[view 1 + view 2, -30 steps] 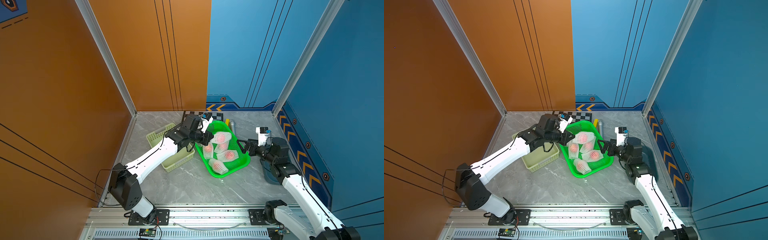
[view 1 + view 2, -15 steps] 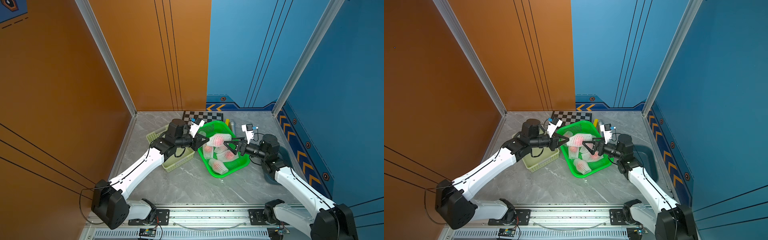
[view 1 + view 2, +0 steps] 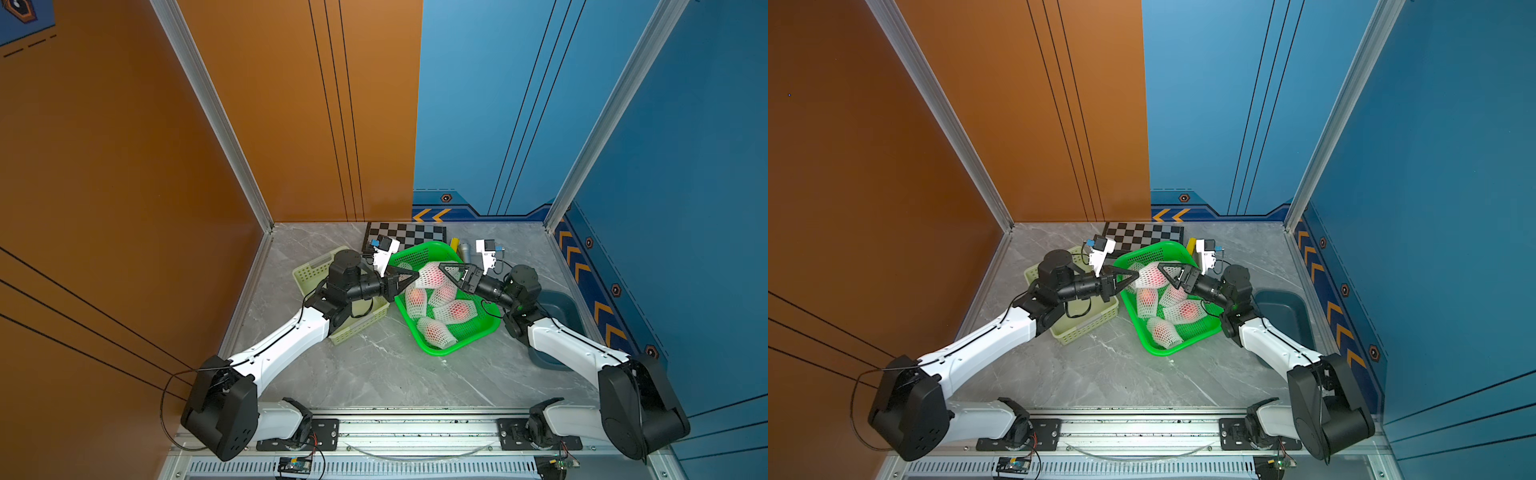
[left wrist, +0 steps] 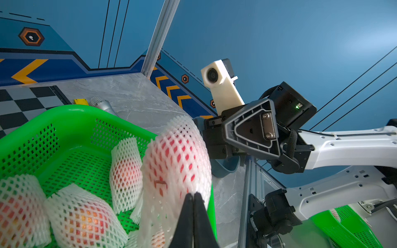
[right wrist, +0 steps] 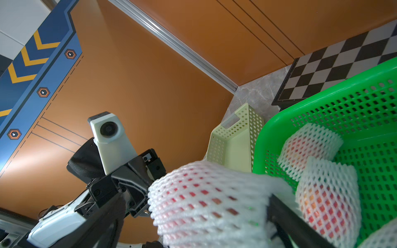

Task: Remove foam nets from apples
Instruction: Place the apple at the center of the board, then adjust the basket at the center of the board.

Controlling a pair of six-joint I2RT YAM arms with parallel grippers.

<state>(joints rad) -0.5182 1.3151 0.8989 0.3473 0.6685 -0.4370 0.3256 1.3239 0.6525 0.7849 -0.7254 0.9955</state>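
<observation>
A netted apple (image 3: 432, 274) (image 3: 1152, 275) hangs above the green basket (image 3: 432, 353), its red skin showing through the white foam net (image 4: 176, 158). My left gripper (image 3: 414, 275) (image 4: 193, 195) is shut on one end of this foam net. From the opposite side my right gripper (image 3: 445, 271) (image 5: 193, 216) stands open, one finger on each side of the same netted apple (image 5: 204, 193). Several more netted apples (image 3: 455, 309) lie in the green basket.
A pale yellow-green perforated basket (image 3: 316, 270) sits under my left arm, to the left of the green one. A dark blue bin (image 3: 557, 307) stands by the right wall. A checkerboard (image 3: 407, 230), a yellow item and a metal cylinder (image 3: 464, 249) lie at the back.
My left gripper has drawn one netted apple up out of the basket. My right gripper has come in from the basket's right side, and its open fingers now straddle that apple.
</observation>
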